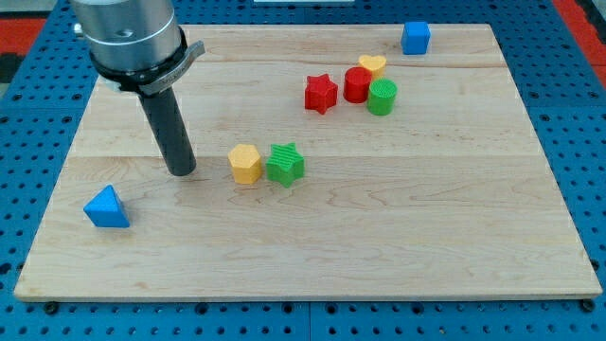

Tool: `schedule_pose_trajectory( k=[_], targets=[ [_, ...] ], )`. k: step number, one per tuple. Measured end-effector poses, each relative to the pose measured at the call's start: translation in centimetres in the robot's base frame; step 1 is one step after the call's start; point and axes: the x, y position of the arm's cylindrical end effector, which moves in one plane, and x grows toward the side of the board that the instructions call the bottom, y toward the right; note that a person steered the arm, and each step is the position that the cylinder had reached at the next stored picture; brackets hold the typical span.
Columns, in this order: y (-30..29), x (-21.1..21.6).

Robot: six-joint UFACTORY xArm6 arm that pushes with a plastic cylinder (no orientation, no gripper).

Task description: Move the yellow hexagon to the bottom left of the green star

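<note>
Camera view, the only one supplied. We see a pale wooden board, the surface (312,246), lying on a blue perforated base (28,104). From the view's top left our arm descends as a grey metal cylinder (128,33) that narrows into a straight dark rod (169,128); my tip (182,173) rests on the surface left of centre. Our arm carries no hand, so there is nothing to report as spread, pressed together or pinching. The yellow hexagon block (245,163) stands near the board's middle, just to the view's right of my tip and apart from it, with bare wood showing between the two. The green star block (285,164) sits directly on the hexagon's right side, the two touching or very nearly so, and both lie at about the same height in the view. A blue triangular block (106,207) lies alone near the board's left edge, below and to the left of my tip. Toward the view's top right we find a cluster: a red star block (321,93), a red cylinder block (357,84) just right of it, a green cylinder block (383,97) touching the red cylinder on its lower right, and a yellow heart-shaped block (373,64) behind them. A blue cube block (416,37) stands apart near the top edge.
</note>
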Motion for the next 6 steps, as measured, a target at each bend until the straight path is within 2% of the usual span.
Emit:
schedule_pose_trajectory(
  k=[1, 2, 3, 5, 6],
  targets=[
    [0.0, -3.7],
    [2.4, -5.6],
    [5.7, -4.1],
    [5.0, 3.0],
    [4.7, 2.2]
  ],
)
